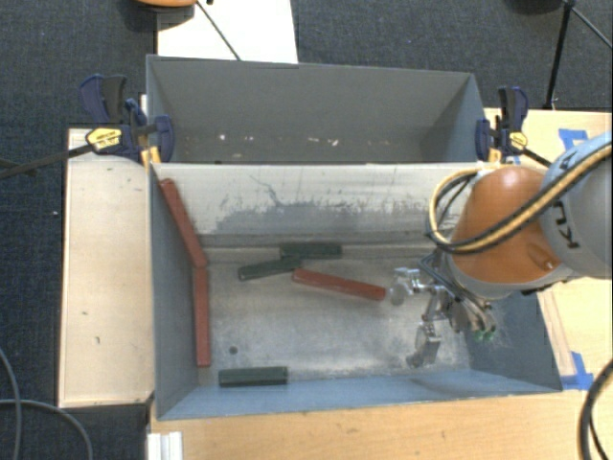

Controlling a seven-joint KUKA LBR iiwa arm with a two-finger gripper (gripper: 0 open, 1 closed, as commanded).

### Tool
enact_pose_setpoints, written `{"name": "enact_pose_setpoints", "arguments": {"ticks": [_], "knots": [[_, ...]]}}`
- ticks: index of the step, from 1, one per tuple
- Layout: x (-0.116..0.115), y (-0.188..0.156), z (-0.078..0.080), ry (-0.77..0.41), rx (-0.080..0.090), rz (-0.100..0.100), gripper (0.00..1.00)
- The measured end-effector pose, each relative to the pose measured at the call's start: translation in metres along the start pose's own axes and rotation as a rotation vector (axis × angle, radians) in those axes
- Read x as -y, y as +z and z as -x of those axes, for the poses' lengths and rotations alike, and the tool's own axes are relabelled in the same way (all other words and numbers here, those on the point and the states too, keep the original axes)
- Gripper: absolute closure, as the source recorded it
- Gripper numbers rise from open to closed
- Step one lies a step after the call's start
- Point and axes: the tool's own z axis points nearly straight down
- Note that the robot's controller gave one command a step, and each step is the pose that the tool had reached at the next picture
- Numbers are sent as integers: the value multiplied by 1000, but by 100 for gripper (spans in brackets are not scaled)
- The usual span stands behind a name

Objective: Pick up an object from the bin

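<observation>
Red-brown bar [340, 285] lies slanted mid-floor of the bin [316, 343], right end just left of the gripper [422, 345]. Can't tell whether the gripper is spread or closed. Judgement: shift left, close across the bar's narrow width, and avoid the dark green bar [278, 267] beside its left end.

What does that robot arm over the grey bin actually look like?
The arm has a pale grey shell with dark lettering on it. Its wrist wears a rounded orange cover, and dark and yellowish cables loop around that. Below it sits a small gripper of bare silvery metal.
</observation>
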Motion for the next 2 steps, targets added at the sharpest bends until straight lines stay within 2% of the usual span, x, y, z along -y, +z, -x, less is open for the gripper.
{"name": "enact_pose_setpoints", "arguments": {"ticks": [1,2], "knots": [[-16,6,54,-80,0,0,0],[-21,26,76,-54,4,0,0]]}}
